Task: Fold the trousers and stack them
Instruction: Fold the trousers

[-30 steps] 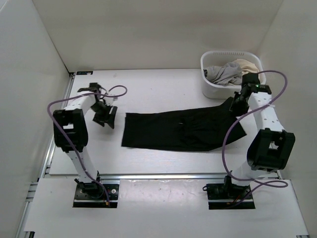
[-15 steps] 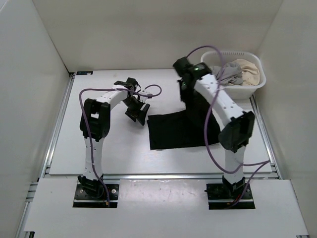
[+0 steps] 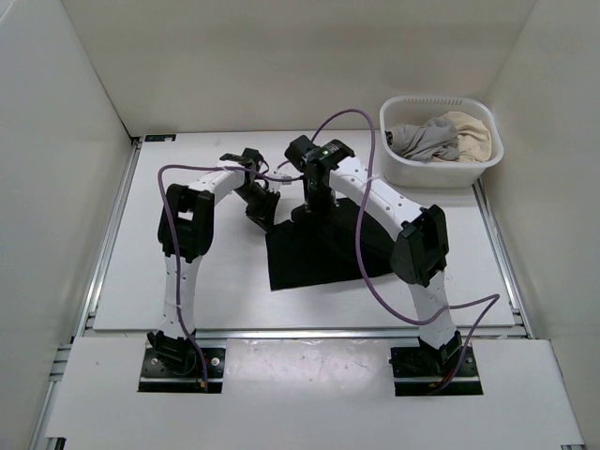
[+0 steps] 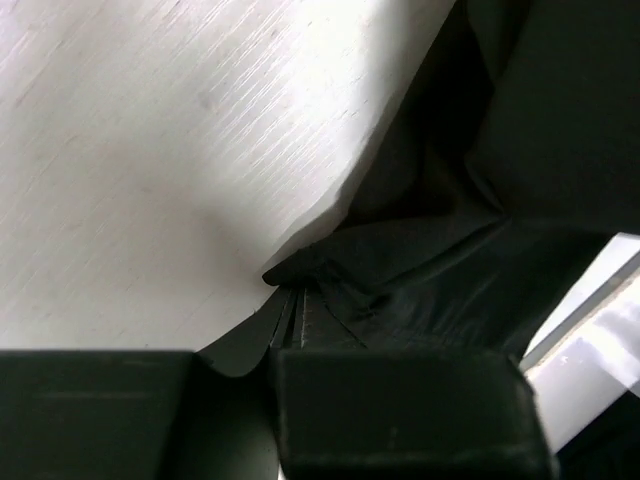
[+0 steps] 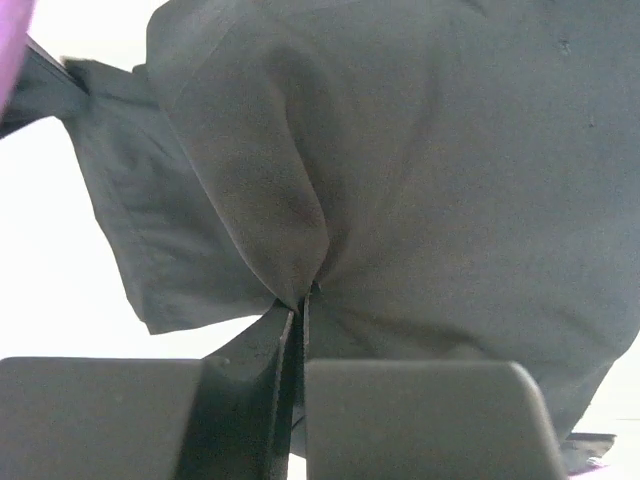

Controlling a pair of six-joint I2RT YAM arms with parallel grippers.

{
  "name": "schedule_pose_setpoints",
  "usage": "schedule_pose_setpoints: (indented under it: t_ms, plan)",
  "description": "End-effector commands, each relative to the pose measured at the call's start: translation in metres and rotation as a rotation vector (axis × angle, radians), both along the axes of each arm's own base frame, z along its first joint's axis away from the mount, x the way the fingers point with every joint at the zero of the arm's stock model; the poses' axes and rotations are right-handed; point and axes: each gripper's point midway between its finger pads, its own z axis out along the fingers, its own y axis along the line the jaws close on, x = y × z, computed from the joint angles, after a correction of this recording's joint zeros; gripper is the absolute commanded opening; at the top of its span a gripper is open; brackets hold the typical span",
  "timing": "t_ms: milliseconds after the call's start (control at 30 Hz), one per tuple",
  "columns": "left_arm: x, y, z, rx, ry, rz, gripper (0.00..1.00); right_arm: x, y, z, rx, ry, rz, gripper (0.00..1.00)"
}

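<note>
Now, with the left gripper [image 4: 290, 300] and right gripper [image 5: 298, 300] both clamped on the trousers [image 3: 319, 253], lower them level, away from the basket [image 3: 436, 173], so the fold lies flat.

Bright, even overhead light, soft shadows.
Top view sharp, white table [image 3: 225, 291] near glare. Wrist views fairly sharp close up: trousers [image 5: 420, 150] show folds, background blown white, fingers [image 4: 400, 410] dark and unfocused.
</note>
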Motion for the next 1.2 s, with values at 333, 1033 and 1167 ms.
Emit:
schedule_pose_setpoints:
  t_ms: [333, 1033, 1167]
  plan:
    - [0.043, 0.010, -0.039, 0.124, -0.079, 0.001, 0.14, 0.015, 0.073, 0.037, 0.222, -0.165, 0.033, 0.00]
    - [0.169, 0.170, 0.085, 0.329, -0.470, 0.391, 0.70, -0.046, 0.161, 0.089, 0.430, -0.319, 0.571, 0.75]
    - [0.129, 0.160, 0.141, 0.313, -0.544, 0.298, 0.79, -0.021, 0.093, 0.093, 0.440, -0.346, 0.270, 0.78]
